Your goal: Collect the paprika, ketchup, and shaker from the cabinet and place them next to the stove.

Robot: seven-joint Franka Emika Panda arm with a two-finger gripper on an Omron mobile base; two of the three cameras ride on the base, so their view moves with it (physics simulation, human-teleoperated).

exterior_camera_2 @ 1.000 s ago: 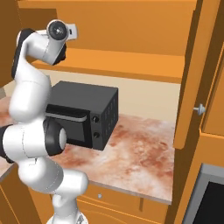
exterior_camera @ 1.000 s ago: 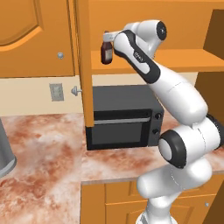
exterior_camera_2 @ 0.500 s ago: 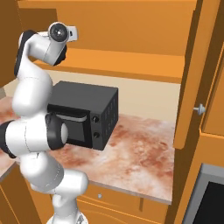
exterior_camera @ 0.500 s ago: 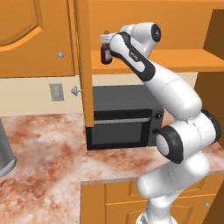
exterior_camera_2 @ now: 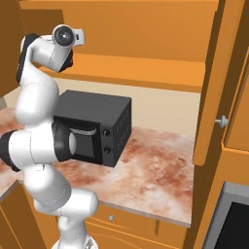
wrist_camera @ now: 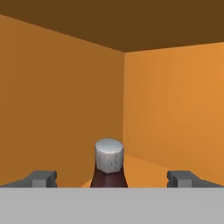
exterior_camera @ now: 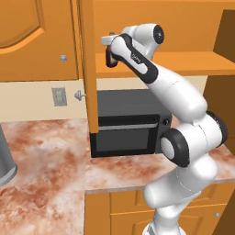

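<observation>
Two fingertips stand wide apart at 6 o'clock in my hand view, the gripper (wrist_camera: 111, 178) holding nothing. Between them rises the ketchup (wrist_camera: 109, 164), its grey cap uppermost, on the cabinet (wrist_camera: 61, 100) shelf, with the back corner beyond at 12 o'clock. I judge this the reach for the ketchup; next I must advance, then close on its neck.

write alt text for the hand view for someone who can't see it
The ketchup bottle's grey cap and dark red neck stand centred between the gripper's wide-open jaws, not yet gripped. Behind it are the bare orange inner walls and corner of the cabinet, with a dark ceiling above.
</observation>
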